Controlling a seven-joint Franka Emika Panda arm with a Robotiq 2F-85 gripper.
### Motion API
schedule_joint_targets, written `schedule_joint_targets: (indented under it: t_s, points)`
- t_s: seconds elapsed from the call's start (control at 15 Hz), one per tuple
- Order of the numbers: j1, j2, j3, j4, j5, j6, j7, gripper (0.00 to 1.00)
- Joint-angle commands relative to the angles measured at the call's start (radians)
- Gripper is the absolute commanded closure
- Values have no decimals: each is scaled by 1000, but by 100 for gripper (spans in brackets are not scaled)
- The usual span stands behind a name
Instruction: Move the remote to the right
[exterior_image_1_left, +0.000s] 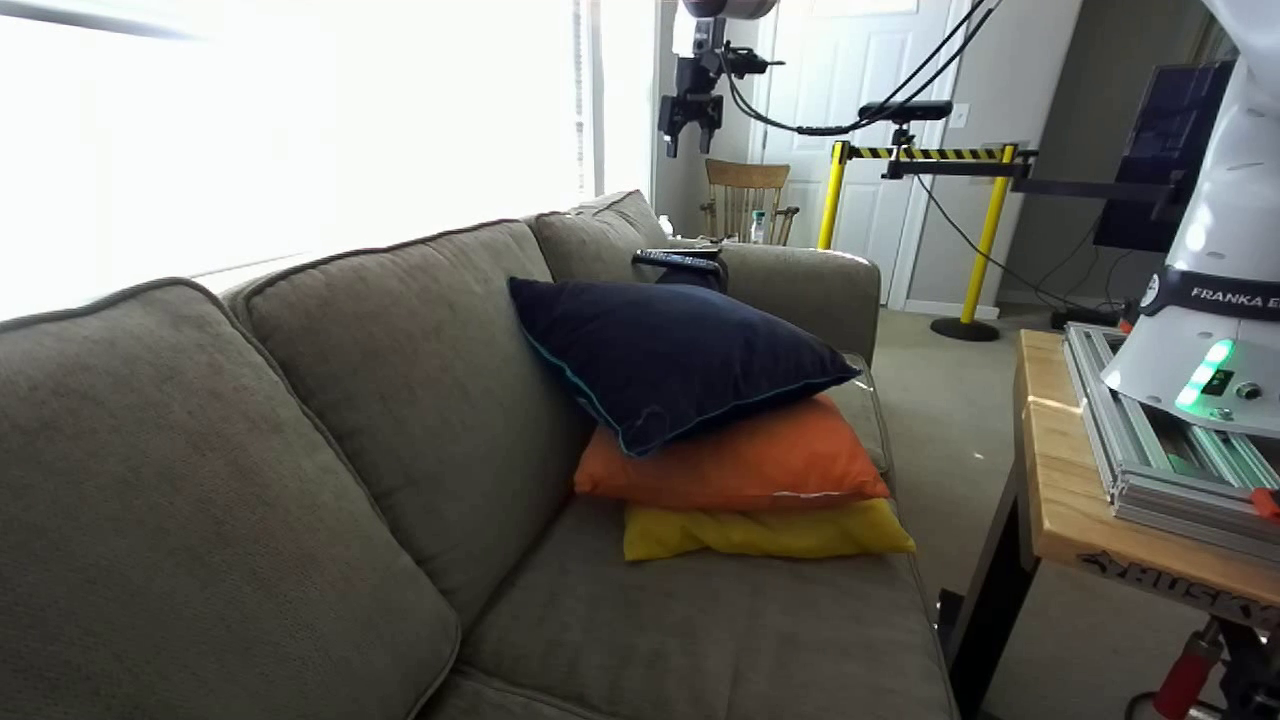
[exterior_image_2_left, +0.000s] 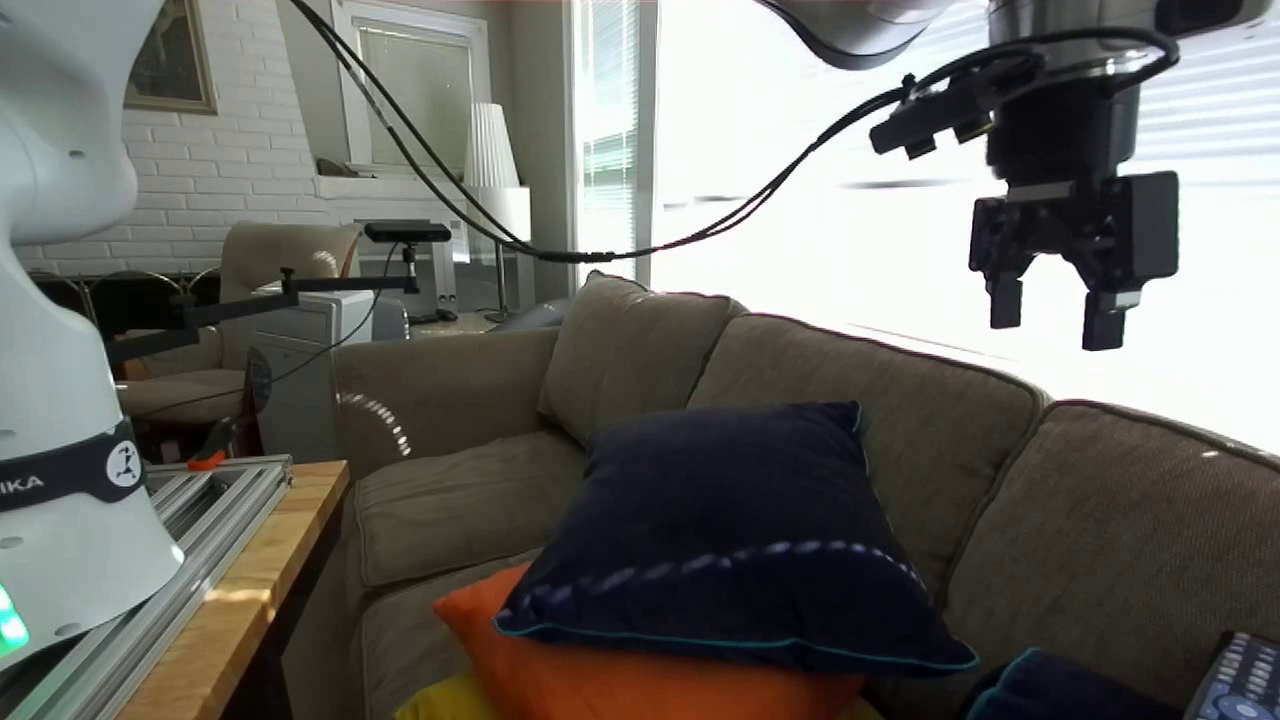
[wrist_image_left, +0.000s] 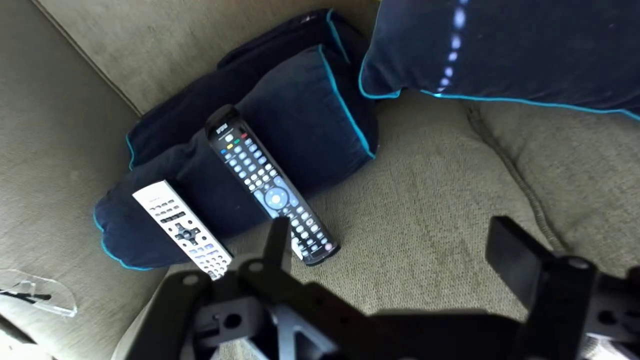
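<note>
The dark grey-black remote (wrist_image_left: 270, 185) has many light buttons. It lies slanted across a small folded navy cushion (wrist_image_left: 315, 135), its lower end reaching past the cushion's edge over the sofa seat. It also shows in both exterior views (exterior_image_1_left: 680, 262) (exterior_image_2_left: 1240, 680), cut off by the picture edge in one of them. My gripper (wrist_image_left: 390, 235) is open and empty, high above the sofa seat, as both exterior views show (exterior_image_1_left: 689, 145) (exterior_image_2_left: 1055, 318). In the wrist view its left finger covers a small part of the remote's lower left edge; the gripper is apart from it.
A white remote (wrist_image_left: 182, 230) lies beside the dark one on the folded cushion. A large navy pillow (exterior_image_1_left: 690, 345) rests on an orange pillow (exterior_image_1_left: 740, 465) and a yellow pillow (exterior_image_1_left: 770, 530). The sofa backrest (exterior_image_1_left: 400, 340) and armrest (exterior_image_1_left: 800, 290) border the seat. Clear glasses (wrist_image_left: 42, 292) lie at the left.
</note>
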Motion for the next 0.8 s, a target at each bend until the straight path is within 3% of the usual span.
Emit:
schedule_joint_targets:
  t_s: [0.0, 0.33, 0.73]
  points:
    - [-26, -155, 52, -237, -3, 119, -16, 0]
    - [-18, -282, 54, -470, -17, 309, -2, 0]
    - [-28, -401, 69, -675, 9, 407, -35, 0]
